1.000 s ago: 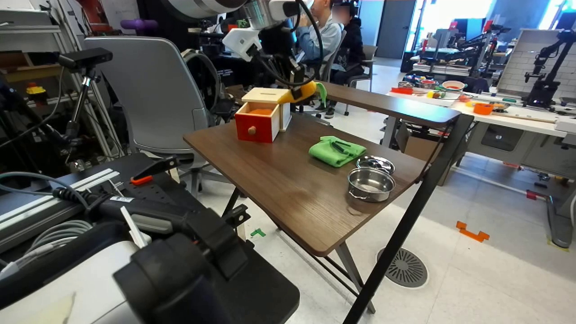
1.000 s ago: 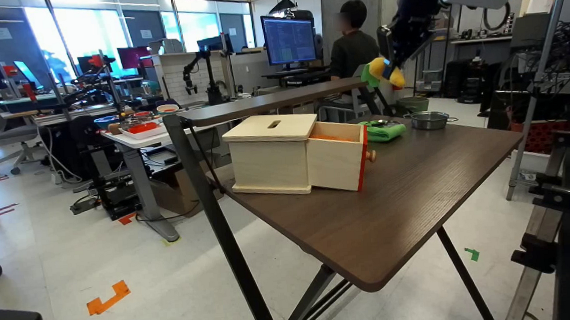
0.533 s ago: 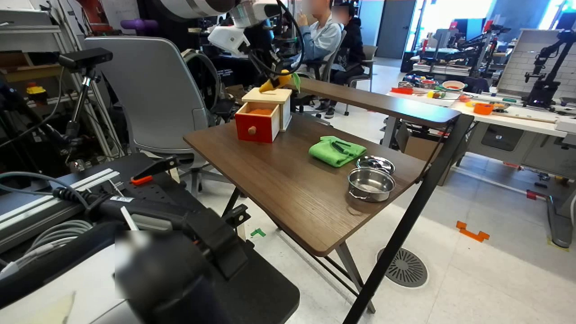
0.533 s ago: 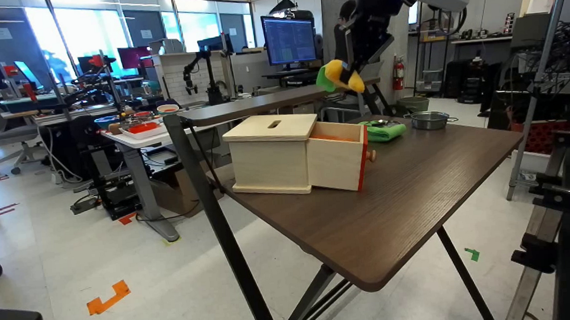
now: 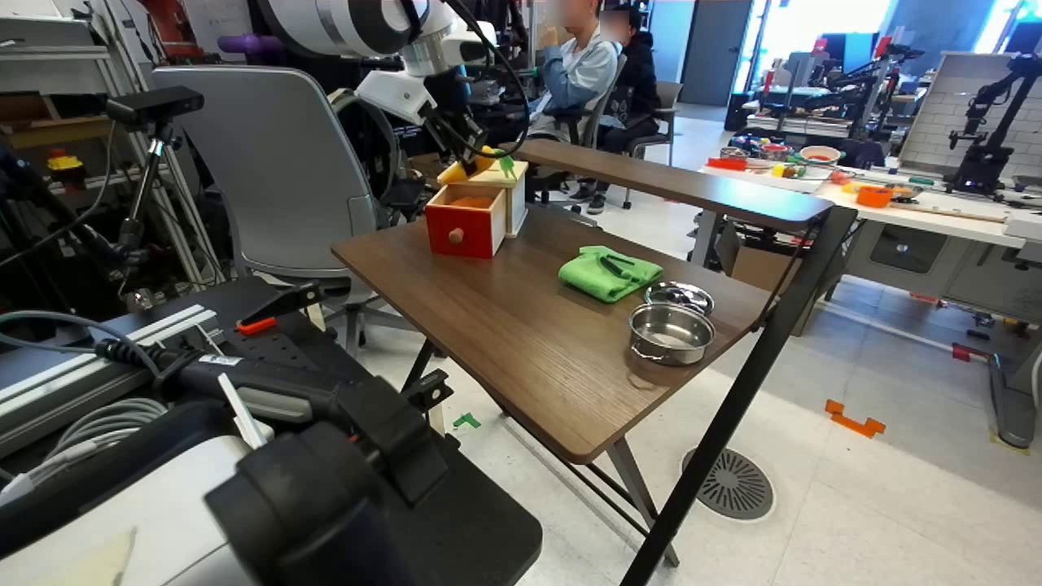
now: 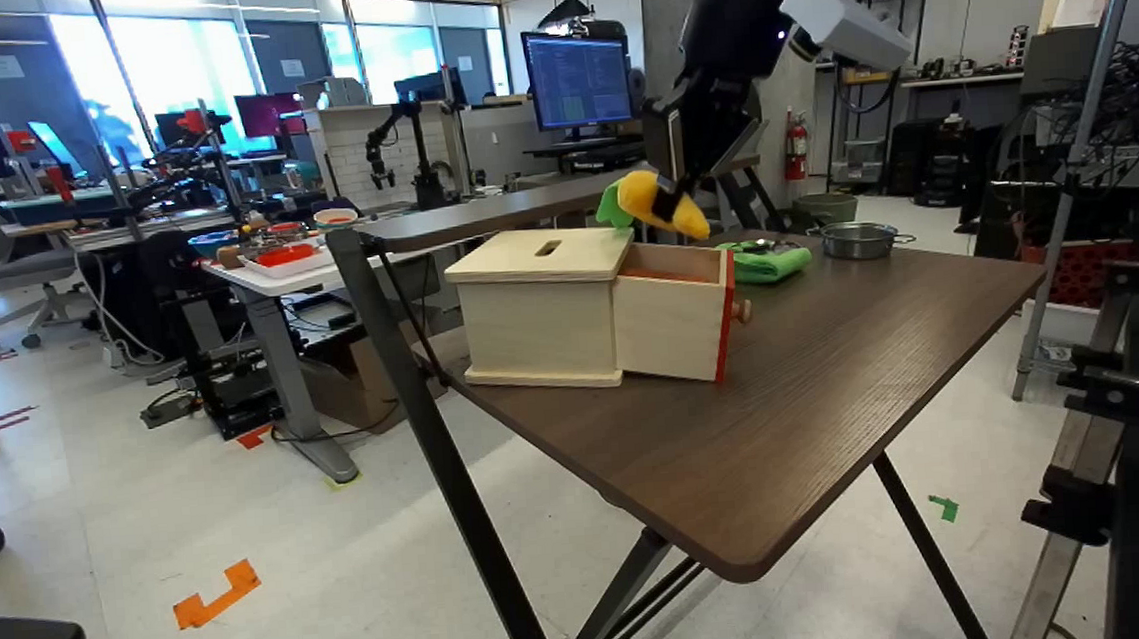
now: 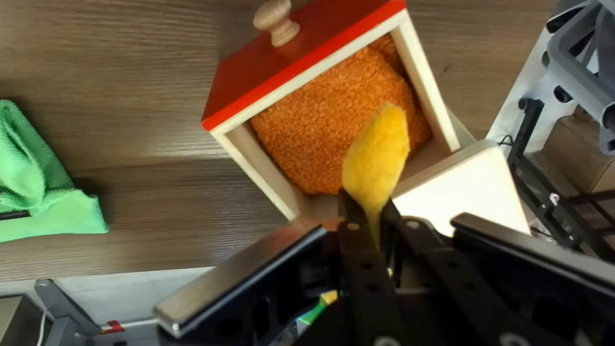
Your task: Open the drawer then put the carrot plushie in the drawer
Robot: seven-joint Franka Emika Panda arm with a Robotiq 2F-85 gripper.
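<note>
The drawer [image 5: 461, 231] is pulled out of its wooden box [image 6: 542, 326], with a red front and round wooden knob. An orange fluffy cloth [image 7: 331, 120] lies inside it. My gripper [image 7: 370, 209] is shut on the carrot plushie [image 7: 377, 156], a yellow-orange tapered toy. Its pointed end shows over the open drawer in the wrist view; its middle is between the fingers. In an exterior view the carrot plushie [image 6: 639, 197] is tilted tip down above the drawer, with its green leaves beside the box lid. My gripper [image 6: 670, 202] is apart from the drawer rim.
A folded green cloth [image 5: 610, 273] with a dark item on it lies on the brown table [image 5: 521, 325]. A metal pot [image 5: 672, 335] and a shiny lid [image 5: 679, 296] stand near the table edge. A raised shelf [image 5: 692, 189] runs along the table's back.
My gripper has carried the carrot plushie from beside and above the box to over the open drawer, and lower. The drawer has stayed open and still.
</note>
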